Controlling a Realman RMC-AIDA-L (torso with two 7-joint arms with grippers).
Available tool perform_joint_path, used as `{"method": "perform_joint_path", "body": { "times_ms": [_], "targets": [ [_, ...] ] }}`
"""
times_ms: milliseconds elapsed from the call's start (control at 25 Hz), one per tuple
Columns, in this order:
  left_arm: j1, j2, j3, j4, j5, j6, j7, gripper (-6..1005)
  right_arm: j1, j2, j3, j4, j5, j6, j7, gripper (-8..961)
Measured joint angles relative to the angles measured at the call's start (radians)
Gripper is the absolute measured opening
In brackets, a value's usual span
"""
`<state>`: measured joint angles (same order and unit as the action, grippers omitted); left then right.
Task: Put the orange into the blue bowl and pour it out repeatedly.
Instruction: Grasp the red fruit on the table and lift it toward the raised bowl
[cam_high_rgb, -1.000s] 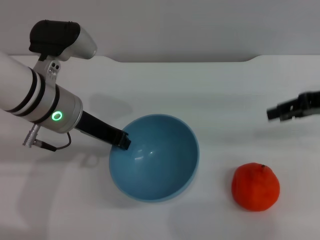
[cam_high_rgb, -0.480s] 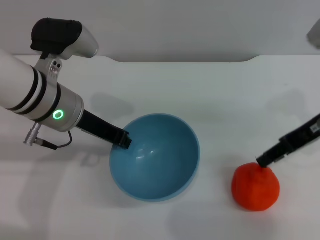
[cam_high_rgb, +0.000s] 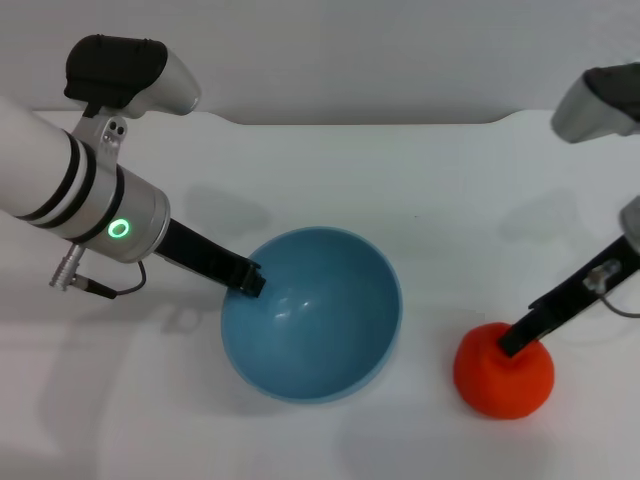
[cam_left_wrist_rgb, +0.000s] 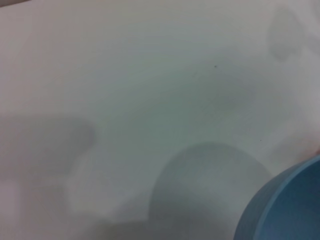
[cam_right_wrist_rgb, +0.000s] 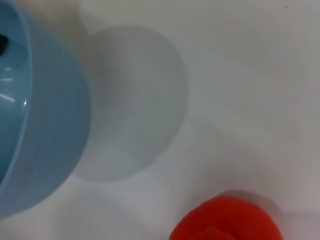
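Note:
The blue bowl (cam_high_rgb: 330, 330) stands at the middle of the white table, empty. My left gripper (cam_high_rgb: 248, 280) is shut on its left rim. The bowl's outer wall shows in the left wrist view (cam_left_wrist_rgb: 285, 210) and in the right wrist view (cam_right_wrist_rgb: 45, 125). The orange (cam_high_rgb: 495, 382) lies on the table to the right of the bowl, apart from it. It also shows in the right wrist view (cam_right_wrist_rgb: 225, 225). My right gripper (cam_high_rgb: 517, 343) comes down from the right and sits on the top of the orange.
The white table (cam_high_rgb: 400, 180) ends at a back edge with a grey wall behind it. A bare strip of table lies between the bowl and the orange. Nothing else stands on the table.
My right gripper has come down from the far right onto the top of the orange. The orange has shifted a little to the left. The left arm and the bowl have stayed in place.

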<state>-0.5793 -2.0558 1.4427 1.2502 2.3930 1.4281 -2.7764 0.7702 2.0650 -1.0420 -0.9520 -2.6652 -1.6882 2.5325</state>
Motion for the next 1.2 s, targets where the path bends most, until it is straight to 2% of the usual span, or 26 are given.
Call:
{"method": "perform_joint_path", "body": {
  "times_ms": [320, 520, 760, 960, 1120, 1200],
  "targets": [
    [-0.001, -0.001, 0.001, -0.002, 0.000, 0.000, 0.000, -1, 0.030, 0.003, -0.056, 0.114, 0.058, 0.104, -0.006, 436],
    [-0.003, -0.001, 0.001, -0.001, 0.000, 0.000, 0.000, -2, 0.026, 0.004, -0.137, 0.118, 0.059, 0.140, -0.007, 416],
    [-0.006, -0.001, 0.001, -0.004, 0.000, 0.000, 0.000, -2, 0.012, 0.005, -0.144, 0.106, 0.057, 0.159, -0.008, 393],
    [-0.009, -0.001, 0.003, -0.005, 0.000, 0.000, 0.000, -3, -0.011, 0.004, -0.121, 0.053, 0.064, 0.148, -0.022, 147],
    [-0.010, -0.001, 0.008, -0.007, 0.000, 0.000, 0.001, -3, -0.054, 0.002, -0.100, -0.059, 0.069, 0.103, -0.025, 63],
    [-0.017, -0.002, 0.015, -0.009, 0.017, 0.009, -0.001, -3, -0.087, 0.001, -0.055, -0.158, 0.097, 0.041, -0.041, 41]
  ]
}}
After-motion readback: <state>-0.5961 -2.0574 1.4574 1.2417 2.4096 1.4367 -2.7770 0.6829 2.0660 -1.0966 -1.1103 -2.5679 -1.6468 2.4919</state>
